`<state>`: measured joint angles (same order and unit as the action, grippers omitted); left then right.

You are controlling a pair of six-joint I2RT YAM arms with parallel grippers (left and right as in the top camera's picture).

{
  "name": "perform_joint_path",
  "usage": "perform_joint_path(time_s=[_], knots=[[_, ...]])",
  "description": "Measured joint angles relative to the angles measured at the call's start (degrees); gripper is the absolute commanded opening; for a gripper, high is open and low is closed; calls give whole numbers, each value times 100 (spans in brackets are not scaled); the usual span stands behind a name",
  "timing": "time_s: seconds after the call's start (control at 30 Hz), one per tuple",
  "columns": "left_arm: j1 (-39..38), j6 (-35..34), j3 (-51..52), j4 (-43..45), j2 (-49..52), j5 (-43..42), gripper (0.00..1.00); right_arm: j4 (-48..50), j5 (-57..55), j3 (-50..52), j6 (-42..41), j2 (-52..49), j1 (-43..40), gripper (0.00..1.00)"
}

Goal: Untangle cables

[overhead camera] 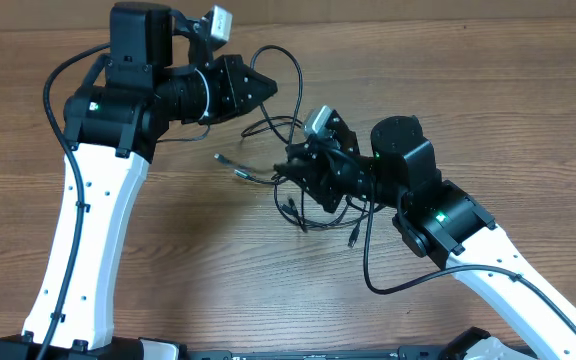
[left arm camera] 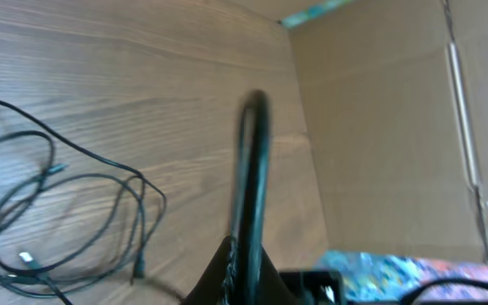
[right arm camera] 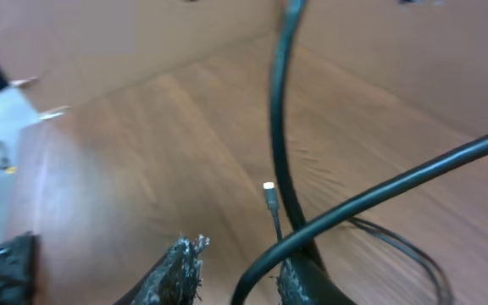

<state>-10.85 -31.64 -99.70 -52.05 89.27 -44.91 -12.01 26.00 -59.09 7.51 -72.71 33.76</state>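
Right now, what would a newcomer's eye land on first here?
The knot of thin black cables in the middle of the table. The shut left jaws hold one loop of it raised, and a silvery plug tip shows just beyond the open right jaws, cords crossing between them.

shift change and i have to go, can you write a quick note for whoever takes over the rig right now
Grippers: the left gripper is shut on one strand of the cables; a loop runs from it back to the tangle. The right gripper is open, high over the tangle, a strand passing by one finger, nothing clamped.
Cables: mid-table between the arms, in loose overlapping loops, plug tips lying free.
Done: cords spread into loops.
Left: pull the two cords fully apart.
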Motion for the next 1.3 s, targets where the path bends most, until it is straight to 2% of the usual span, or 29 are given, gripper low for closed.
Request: perform_joint_path(time_s=[0.4,0.47,0.6,0.7,0.83,1.07,1.17,1.3], knots=[[-4,0,0,0,0,-448,4,76,-1156,0,11,0,0,54],[-4,0,0,0,0,-533,4,136,-1202,0,20,-2,4,53],[-4,0,0,7,0,-719,4,267,-1248,0,28,-83,4,42],[-4,0,0,4,0,-796,4,271,-1257,0,24,-256,4,43],[-4,9,0,0,0,-846,4,284,-1401,0,17,-577,4,50],[-4,122,0,-28,0,-857,4,485,-2697,0,42,-675,9,73],[-4,179,0,-28,0,-863,4,509,-3147,0,33,-686,9,76],[-4,192,0,-28,0,-872,4,529,-3405,0,76,-841,9,88]])
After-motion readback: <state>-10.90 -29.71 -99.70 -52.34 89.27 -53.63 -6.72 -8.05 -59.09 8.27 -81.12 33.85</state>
